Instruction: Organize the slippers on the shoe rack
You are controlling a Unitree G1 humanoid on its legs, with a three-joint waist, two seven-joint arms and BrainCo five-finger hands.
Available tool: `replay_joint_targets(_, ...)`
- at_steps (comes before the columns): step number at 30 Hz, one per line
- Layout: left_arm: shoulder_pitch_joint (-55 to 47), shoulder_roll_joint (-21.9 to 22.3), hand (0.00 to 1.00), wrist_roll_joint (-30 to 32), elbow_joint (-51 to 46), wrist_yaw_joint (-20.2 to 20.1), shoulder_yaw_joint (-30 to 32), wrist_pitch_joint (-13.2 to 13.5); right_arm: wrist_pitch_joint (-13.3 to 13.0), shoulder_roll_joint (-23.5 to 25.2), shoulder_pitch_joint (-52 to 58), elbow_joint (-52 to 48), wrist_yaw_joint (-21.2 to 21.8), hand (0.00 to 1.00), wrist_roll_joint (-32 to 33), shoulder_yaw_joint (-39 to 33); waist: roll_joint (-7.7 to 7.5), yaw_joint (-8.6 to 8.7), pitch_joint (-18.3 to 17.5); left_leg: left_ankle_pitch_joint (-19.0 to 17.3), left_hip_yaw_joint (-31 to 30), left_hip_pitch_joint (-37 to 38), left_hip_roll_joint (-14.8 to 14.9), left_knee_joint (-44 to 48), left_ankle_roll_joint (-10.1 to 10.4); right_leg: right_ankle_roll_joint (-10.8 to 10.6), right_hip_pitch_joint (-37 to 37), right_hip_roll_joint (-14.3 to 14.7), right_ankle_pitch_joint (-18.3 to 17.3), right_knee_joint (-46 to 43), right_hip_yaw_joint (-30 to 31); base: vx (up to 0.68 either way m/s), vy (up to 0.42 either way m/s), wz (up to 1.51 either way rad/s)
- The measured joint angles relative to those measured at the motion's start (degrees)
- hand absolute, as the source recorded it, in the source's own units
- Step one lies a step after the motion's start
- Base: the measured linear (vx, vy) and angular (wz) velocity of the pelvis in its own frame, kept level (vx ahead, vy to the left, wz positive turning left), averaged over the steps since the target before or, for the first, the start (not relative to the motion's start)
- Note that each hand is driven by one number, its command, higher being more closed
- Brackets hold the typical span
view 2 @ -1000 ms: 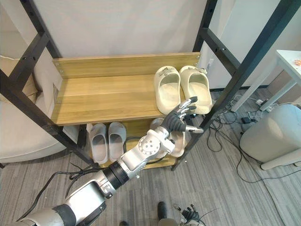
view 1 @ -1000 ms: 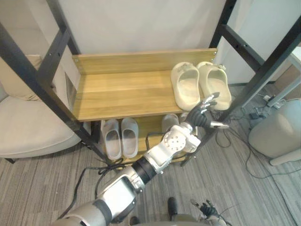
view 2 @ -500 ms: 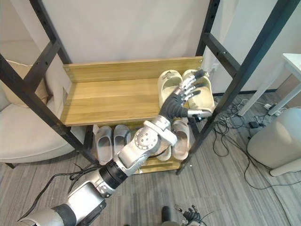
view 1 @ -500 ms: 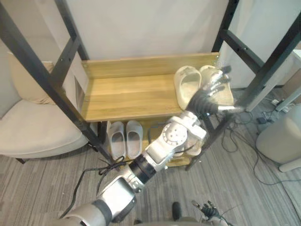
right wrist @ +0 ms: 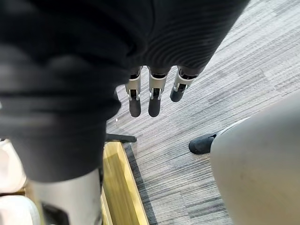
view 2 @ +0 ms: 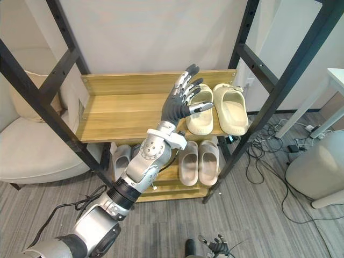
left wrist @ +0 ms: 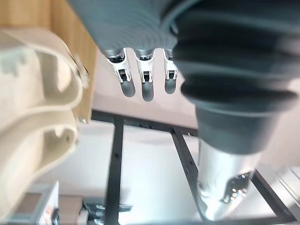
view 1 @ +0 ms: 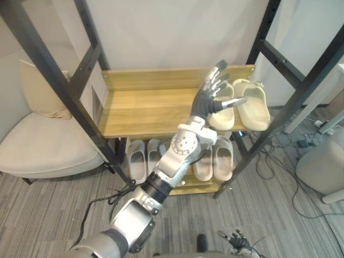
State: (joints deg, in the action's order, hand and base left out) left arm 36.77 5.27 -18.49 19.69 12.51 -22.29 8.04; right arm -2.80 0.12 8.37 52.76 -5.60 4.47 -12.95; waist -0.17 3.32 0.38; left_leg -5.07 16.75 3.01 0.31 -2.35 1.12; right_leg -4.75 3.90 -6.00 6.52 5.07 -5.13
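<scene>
Has raised the left hand (view 1: 209, 99) off the cream slippers (view 1: 252, 105), fingers wide, nothing held (pair parked side by side, right end of the top shelf (view 1: 145, 105)). Probably finished with that pair.

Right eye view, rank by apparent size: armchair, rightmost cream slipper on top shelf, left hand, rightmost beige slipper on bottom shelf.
1. armchair
2. top-shelf cream slipper and left hand: about alike, and the hand is nearer the camera, so unranked
3. bottom-shelf beige slipper
</scene>
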Motion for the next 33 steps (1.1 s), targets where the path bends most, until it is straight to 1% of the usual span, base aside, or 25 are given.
replay_joint_targets(2,-1.7,-0.1,0.0,0.5,1.4,0.1,1.0,-0.1,0.0,0.0,0.0,0.0,0.0,0.0,0.0,0.1,-0.15,0.0,-0.1,0.5,-0.1,0.1,0.0,-0.9,0.0,0.0,0.1,0.0,0.0,0.0,-0.4,-0.02,-0.029,0.07)
replay_joint_targets(6,-4.1,-2.6,0.0,1.7,4.5,0.1,1.1,-1.2,0.3,0.1,-0.1,0.0,0.0,0.0,0.0,0.3,-0.7,-0.04,-0.1,1.6,-0.1,0.9,-0.1,-2.6,0.1,0.1,0.0,0.1,-0.1,0.0,-0.6,-0.03,-0.024,0.02)
replay_joint_targets(10,-4.8,-2.9,0.0,3.2,6.8,-0.3,1.0,-1.2,0.6,0.4,-0.6,0.8,0.0,0.0,-0.1,0.9,-1.85,0.0,-0.2,2.0,-0.1,1.2,-0.1,-3.4,0.1,0.1,0.1,0.2,-0.1,0.4,-0.8,-0.04,-0.024,0.01)
replay_joint_targets(15,-4.8,-3.0,0.0,4.3,7.0,-0.4,0.9,-1.2,0.7,0.4,-1.5,2.3,0.0,0.0,-0.5,1.6,-2.37,0.05,-0.2,2.0,-0.1,1.2,-0.2,-3.4,0.1,0.1,0.1,0.2,-0.1,0.5,-0.8,-0.03,-0.017,0.0)
replay_joint_targets(18,-4.8,-2.9,0.0,5.2,7.4,-0.5,0.7,-0.9,0.7,0.4,-1.6,2.3,0.0,0.0,-1.1,1.8,-2.42,0.06,-0.2,2.0,-0.2,1.2,-0.2,-3.4,0.1,0.1,0.1,0.2,-0.1,0.5,-0.8,-0.04,-0.032,0.0)
replay_joint_targets(22,-4.7,-3.0,0.0,6.2,8.7,-0.6,-0.1,0.4,0.7,0.3,-1.9,2.8,0.0,0.0,-1.1,1.8,-2.55,0.14,-0.2,2.0,-0.5,1.2,-0.2,-3.4,0.1,0.1,0.1,0.3,-0.1,0.5,-0.8,-0.03,-0.031,0.0)
replay_joint_targets(30,-2.3,-3.3,0.0,7.2,11.6,-0.7,-3.6,0.8,0.7,0.1,-2.3,3.5,0.0,0.0,-1.1,1.7,-3.0,0.2,-0.2,2.1,-0.8,1.1,-0.3,-3.5,0.1,0.1,0.1,0.2,-0.1,0.5,-1.0,-0.01,-0.012,0.01)
replay_joint_targets(33,-1.5,-3.3,0.0,7.2,12.7,-1.5,-4.9,1.1,0.7,0.3,-2.3,3.5,0.0,0.0,-1.1,1.1,-3.03,0.36,-0.2,2.1,-0.8,1.1,-0.4,-3.5,0.1,0.1,0.1,0.1,-0.1,0.5,-0.9,-0.02,-0.018,0.0)
